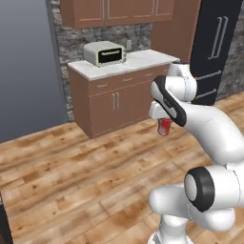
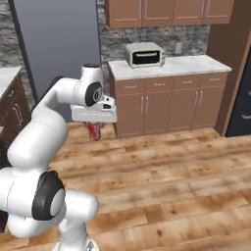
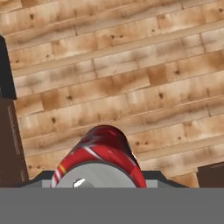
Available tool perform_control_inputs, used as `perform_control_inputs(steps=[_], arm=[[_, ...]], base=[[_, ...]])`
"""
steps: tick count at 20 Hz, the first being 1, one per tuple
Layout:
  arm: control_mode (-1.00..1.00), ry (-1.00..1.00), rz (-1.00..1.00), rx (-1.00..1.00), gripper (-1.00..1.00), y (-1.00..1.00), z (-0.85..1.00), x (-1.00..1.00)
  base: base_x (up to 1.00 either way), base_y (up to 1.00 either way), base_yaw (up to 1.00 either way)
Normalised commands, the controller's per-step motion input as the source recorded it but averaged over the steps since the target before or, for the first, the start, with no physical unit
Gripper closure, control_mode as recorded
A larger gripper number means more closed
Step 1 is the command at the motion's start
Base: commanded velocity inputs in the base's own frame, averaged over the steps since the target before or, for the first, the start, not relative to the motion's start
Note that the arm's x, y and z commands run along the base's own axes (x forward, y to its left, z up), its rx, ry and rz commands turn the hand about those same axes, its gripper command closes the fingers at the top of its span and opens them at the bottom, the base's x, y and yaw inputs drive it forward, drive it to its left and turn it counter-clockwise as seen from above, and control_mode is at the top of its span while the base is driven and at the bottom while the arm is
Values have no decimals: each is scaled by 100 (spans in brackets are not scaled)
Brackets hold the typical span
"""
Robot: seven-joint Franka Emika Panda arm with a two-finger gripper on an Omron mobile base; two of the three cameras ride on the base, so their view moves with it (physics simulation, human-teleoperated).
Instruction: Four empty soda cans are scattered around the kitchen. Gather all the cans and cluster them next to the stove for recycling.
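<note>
A red soda can (image 1: 164,127) with a silver top hangs upright below my hand, high over the wooden floor. My gripper (image 1: 164,123) is shut on it, mostly hidden behind the wrist. The right base view has the same can (image 2: 93,131) under the gripper (image 2: 93,124), left of the brown cabinets. In the hand view the can (image 3: 103,151) stands between the jaws, its silver top nearest the camera and floorboards beyond it. The stove is out of view.
A white-topped counter (image 1: 143,59) on brown cabinets stands ahead, with a toaster oven (image 1: 105,53) on it. A black fridge (image 1: 217,43) is to the right. Another counter edge (image 2: 7,78) lies at the left. Open wooden floor (image 2: 171,166) spreads between.
</note>
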Motion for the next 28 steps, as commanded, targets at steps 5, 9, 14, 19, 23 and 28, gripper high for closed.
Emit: perform_control_inputs(steps=[5,9,14,19,23,28], arm=[[100,0,0,0,100,0,0,0],[100,0,0,0,100,0,0,0],[100,0,0,0,100,0,0,0],[100,0,0,0,100,0,0,0],[100,0,0,0,100,0,0,0],[100,0,0,0,100,0,0,0]], base=[[99,6,-53],[97,11,-55],[93,13,-57],[75,7,-66],[65,6,-70],[65,9,-68]])
